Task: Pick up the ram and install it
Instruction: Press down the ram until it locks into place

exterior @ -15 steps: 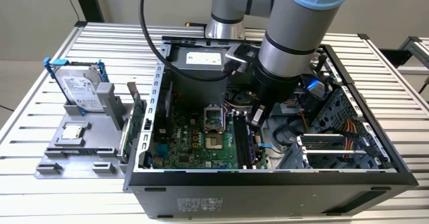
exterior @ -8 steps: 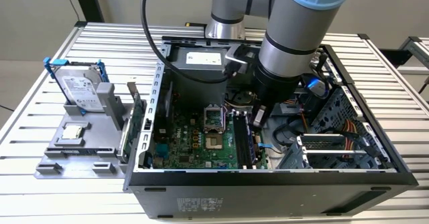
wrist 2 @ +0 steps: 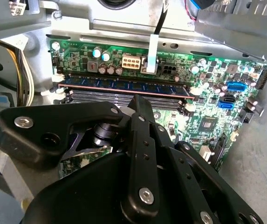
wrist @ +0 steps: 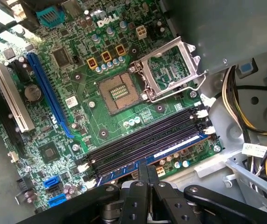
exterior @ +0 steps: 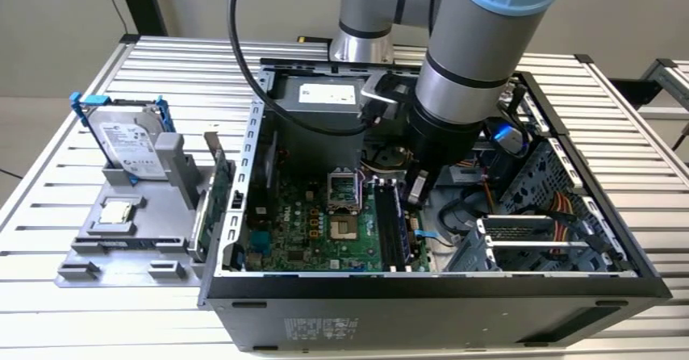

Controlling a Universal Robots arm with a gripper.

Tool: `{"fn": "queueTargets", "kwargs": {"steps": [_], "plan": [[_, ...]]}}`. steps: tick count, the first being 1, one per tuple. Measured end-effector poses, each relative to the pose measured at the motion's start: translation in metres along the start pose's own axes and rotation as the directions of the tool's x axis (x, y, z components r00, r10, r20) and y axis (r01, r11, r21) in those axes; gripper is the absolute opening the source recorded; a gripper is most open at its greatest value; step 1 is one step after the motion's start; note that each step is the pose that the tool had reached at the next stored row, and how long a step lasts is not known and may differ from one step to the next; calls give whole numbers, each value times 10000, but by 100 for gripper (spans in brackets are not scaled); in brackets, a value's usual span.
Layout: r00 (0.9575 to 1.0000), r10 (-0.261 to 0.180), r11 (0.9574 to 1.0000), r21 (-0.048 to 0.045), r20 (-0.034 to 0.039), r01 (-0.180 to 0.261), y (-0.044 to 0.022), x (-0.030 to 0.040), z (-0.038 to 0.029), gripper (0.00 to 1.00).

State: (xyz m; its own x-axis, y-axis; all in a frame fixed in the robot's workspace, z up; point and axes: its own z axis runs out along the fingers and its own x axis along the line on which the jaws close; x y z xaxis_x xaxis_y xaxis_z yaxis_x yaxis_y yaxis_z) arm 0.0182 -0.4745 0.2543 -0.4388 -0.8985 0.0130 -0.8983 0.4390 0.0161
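One ram stick, blue with a row of dark chips, sits along the outermost memory slot beside the empty CPU socket. The gripper fingers are together directly above it (seemingly pressing). Push straight down, evenly, until both white end latches close.

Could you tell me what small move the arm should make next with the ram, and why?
Probably a short, straight press down. The ram already lies along the outermost memory slot on the motherboard, and the pincer sits right over its middle. In both wrist views the stick looks lined up with the slot, but whether the white end latches have closed cannot be told.
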Motion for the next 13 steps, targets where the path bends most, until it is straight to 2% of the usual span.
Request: {"fn": "queueTargets", "kwargs": {"steps": [3,6,13], "plan": [[10000,-57,10000,1,-1,57,0,0,0,0],[9995,-328,9995,3,-4,328,-1,0,0,0],[9947,-1033,9947,6,-1,1033,-13,-7,0,0]]}}
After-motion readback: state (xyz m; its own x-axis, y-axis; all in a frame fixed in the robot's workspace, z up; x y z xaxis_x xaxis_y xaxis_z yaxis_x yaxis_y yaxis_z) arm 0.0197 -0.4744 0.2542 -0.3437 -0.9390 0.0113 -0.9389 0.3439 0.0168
